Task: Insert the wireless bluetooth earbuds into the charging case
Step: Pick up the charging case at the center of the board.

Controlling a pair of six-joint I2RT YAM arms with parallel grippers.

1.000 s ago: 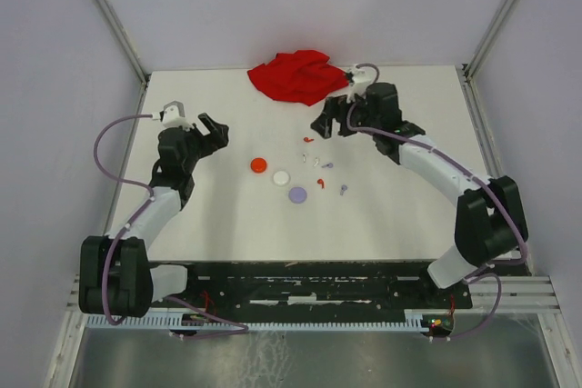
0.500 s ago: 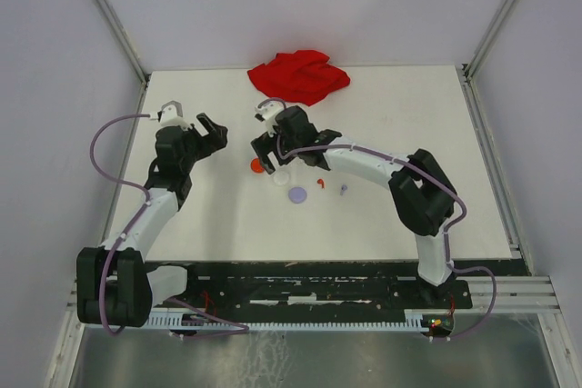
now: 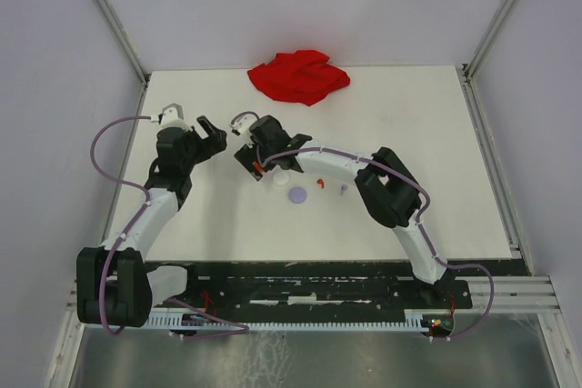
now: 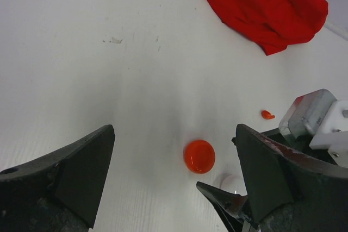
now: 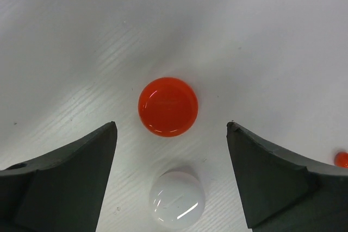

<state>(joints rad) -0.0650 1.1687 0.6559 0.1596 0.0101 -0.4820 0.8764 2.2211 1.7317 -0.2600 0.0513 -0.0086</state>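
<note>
Earbuds lie loose on the white desk, right in the middle of it, and neither end effector has hold of one. The desk takes up the middle of the overhead view. At its far edge sits a crumpled red cloth, well apart from everything else.

The right arm stretches far across into the left half, folded sharply at the elbow. The left arm runs up its own side, so the two wrists are near each other but not touching.

Right end effector: fingers spread wide and nothing held. Its own camera shows the red disc framed between them with bare desk on either side. How high it hangs over that disc I cannot tell. Left end effector: also wide open and empty, pointing at the same red disc from the left.

On to the discs, three in a slanting row. Red is at the far-left end, with the white disc just beside it, a sliver of desk between them. The lavender disc is nearest the arm bases, out in the open.

Smallest now: the red earbud sits just right of the lavender disc, on its far side. A lavender earbud lies a little further right, and the two are apart. The left wrist camera picks up another tiny red piece beside the right wrist's housing, on the cloth side of the red disc.
</note>
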